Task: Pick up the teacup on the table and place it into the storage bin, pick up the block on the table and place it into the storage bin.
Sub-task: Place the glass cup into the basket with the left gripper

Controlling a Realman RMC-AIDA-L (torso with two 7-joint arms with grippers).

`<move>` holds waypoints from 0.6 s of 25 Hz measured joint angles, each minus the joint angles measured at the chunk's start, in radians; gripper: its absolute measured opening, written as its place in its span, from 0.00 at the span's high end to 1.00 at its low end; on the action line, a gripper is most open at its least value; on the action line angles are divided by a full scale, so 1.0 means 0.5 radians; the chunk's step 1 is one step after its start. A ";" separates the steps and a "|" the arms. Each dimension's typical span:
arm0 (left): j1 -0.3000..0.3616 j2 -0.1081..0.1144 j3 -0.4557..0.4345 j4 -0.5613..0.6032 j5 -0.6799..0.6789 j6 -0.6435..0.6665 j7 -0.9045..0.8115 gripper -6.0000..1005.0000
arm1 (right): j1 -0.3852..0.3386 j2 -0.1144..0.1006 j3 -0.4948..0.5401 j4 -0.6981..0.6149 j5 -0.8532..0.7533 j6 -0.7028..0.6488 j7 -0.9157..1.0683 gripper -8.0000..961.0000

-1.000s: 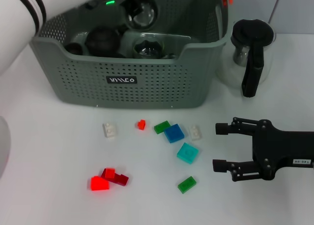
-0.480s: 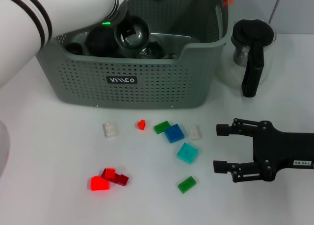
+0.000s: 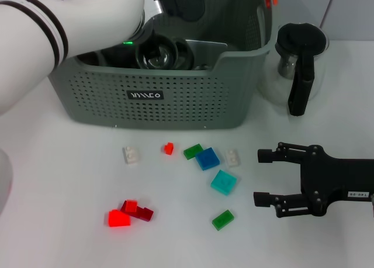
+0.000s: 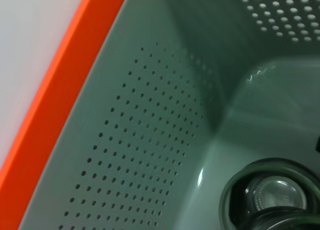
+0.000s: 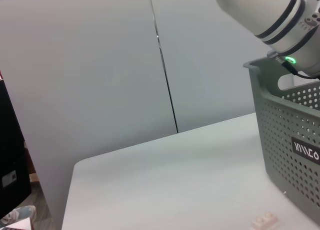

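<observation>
The grey perforated storage bin [image 3: 175, 104] stands at the back of the table. My left gripper [image 3: 151, 41] reaches down into it from the left, shut on a dark glass teacup [image 3: 158, 53] held low inside, near the front wall. In the left wrist view the teacup [image 4: 267, 200] shows by the bin's inner wall [image 4: 150, 140]. Several blocks lie before the bin, among them a blue block [image 3: 207, 159], a cyan block [image 3: 224, 181] and a bright red block [image 3: 118, 218]. My right gripper [image 3: 261, 176] hovers open above the table, right of the cyan block.
A glass pot with a black lid and handle [image 3: 299, 63] stands right of the bin. Other dark glassware lies in the bin. Small white [image 3: 130, 155], red [image 3: 169, 148] and green [image 3: 222, 219] blocks are scattered between bin and table front.
My left arm has swung lower and toward the bin's front, carrying the teacup down inside the bin. The right arm and the blocks have not moved.
</observation>
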 joint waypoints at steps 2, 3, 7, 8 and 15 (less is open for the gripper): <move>0.000 0.000 0.027 0.017 0.000 -0.001 0.000 0.96 | 0.000 0.000 0.001 0.000 -0.001 0.003 0.000 0.05; 0.000 0.000 0.042 0.023 0.000 -0.001 0.000 0.96 | 0.000 0.000 0.002 0.000 -0.001 0.003 0.000 0.05; 0.001 -0.002 0.060 0.029 -0.003 0.018 0.000 0.96 | 0.001 0.000 0.005 0.000 -0.002 0.003 0.000 0.05; 0.001 -0.002 0.061 0.029 -0.003 0.020 0.000 0.96 | 0.002 0.000 0.005 0.000 -0.002 0.003 0.000 0.05; 0.000 -0.001 0.044 -0.001 -0.017 0.024 -0.039 0.87 | 0.003 0.000 0.005 0.000 -0.003 0.002 0.000 0.05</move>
